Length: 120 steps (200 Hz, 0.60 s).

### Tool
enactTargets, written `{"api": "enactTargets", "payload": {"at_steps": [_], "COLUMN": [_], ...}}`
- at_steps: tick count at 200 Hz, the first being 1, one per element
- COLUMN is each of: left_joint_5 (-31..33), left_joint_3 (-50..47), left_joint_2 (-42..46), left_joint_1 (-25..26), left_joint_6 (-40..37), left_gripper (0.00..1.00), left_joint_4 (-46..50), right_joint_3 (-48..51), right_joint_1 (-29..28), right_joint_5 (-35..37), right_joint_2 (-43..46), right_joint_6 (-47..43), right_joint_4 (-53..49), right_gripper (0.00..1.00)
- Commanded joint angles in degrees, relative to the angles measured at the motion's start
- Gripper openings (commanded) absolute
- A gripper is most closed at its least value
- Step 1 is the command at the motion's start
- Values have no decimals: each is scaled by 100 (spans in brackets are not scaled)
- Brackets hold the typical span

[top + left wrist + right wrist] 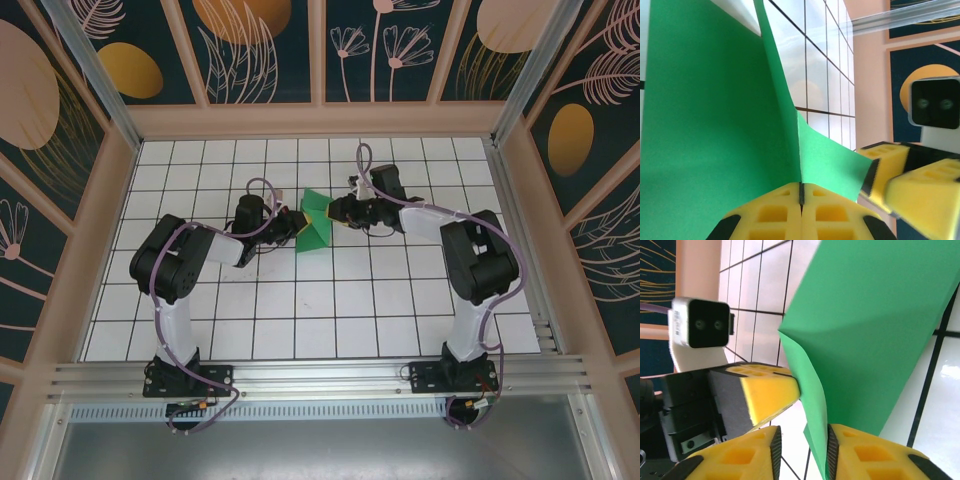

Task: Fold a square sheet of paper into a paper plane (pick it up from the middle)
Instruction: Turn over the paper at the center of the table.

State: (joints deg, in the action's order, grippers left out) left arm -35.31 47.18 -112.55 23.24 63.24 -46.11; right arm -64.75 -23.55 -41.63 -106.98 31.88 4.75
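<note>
**A:** What's hidden?

**B:** From above, both wrists crowd over the square sheet of paper (316, 222). A green wedge of it stands raised, just beyond the middle of the worktop (300, 330). I cannot tell whether its lower edge touches the tiles. In the left wrist view the sheet is cut off at the top and left of the frame.

**A:** And the pincers?

**B:** The left pincer (801, 192) is pressed together on a crease of the sheet, and the fold vanishes into the seam between its yellow pads (770, 212). The right pincer (803, 440) stands spread. The sheet's edge hangs in the gap, just beside one of its fingers (865, 452) and apart from the other.

**A:** Room to move?

**B:** The two tips face each other closely, with the paper between them. Bare tiles lie all round, and the side walls (112, 200) are well apart from both pincers.

**A:** Anything in the way?

**B:** Each pincer is the other's nearest obstacle. Purple cables (262, 185) loop above the wrists.
</note>
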Motion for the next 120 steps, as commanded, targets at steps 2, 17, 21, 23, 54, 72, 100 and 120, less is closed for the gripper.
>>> {"api": "enactTargets", "payload": {"at_steps": [2,17,21,23,54,72,100,120], "left_joint_5": [68,66,72,76,366,783,1682,2410], "left_joint_3": [29,-15,-24,-29,43,184,542,793], "left_joint_2": [186,253,284,297,739,1095,1697,2053], "left_joint_1": [13,13,18,15,13,13,13,15], "left_joint_6": [-267,-274,-292,-301,-943,-1650,-2768,-3326], "left_gripper": [0,0,0,0,0,0,0,0], "left_joint_4": [116,116,121,126,993,1968,3670,4539], "right_joint_3": [85,109,118,124,147,189,342,410], "right_joint_1": [37,34,39,42,49,52,59,54], "right_joint_5": [75,86,113,125,808,1367,2046,2365], "right_joint_2": [220,202,209,214,482,719,1038,1165], "right_joint_6": [-156,-163,-169,-170,-354,-477,-559,-569], "right_joint_4": [-124,-127,-128,-125,-410,-571,-683,-729], "right_gripper": [37,39,40,40,49,54,57,58]}}
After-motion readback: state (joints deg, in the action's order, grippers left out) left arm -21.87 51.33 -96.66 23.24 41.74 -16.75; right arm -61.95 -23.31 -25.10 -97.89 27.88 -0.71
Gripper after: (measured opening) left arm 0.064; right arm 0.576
